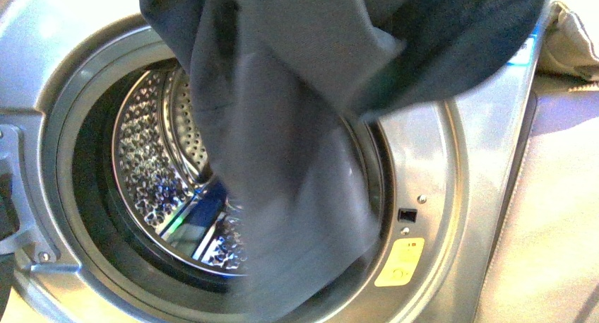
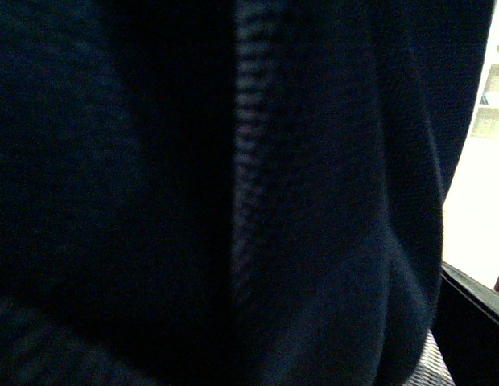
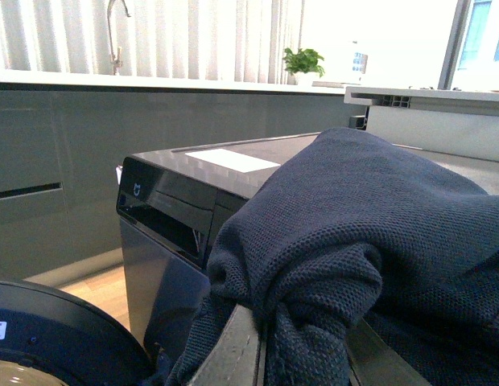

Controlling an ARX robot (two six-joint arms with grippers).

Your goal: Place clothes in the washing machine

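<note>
The clothes [image 1: 297, 153], a dark slate-blue knit garment, hang from the top of the front view down across the round opening of the silver washing machine [image 1: 438, 167]. The perforated steel drum [image 1: 159, 174] shows to the left of the cloth. In the right wrist view my right gripper [image 3: 302, 354] is shut on a bunched fold of the clothes [image 3: 370, 225], which is squeezed between its two fingers [image 3: 233, 346]. The left wrist view is filled by the clothes [image 2: 314, 201]; my left gripper is hidden under the cloth and shut on it. Neither arm shows in the front view.
A beige cloth bundle [image 1: 572, 40] lies at the upper right of the front view, on a pale surface [image 1: 558, 217]. A yellow sticker [image 1: 400, 262] sits on the washer's front. A dark appliance [image 3: 185, 209] and a grey counter [image 3: 64, 137] appear in the right wrist view.
</note>
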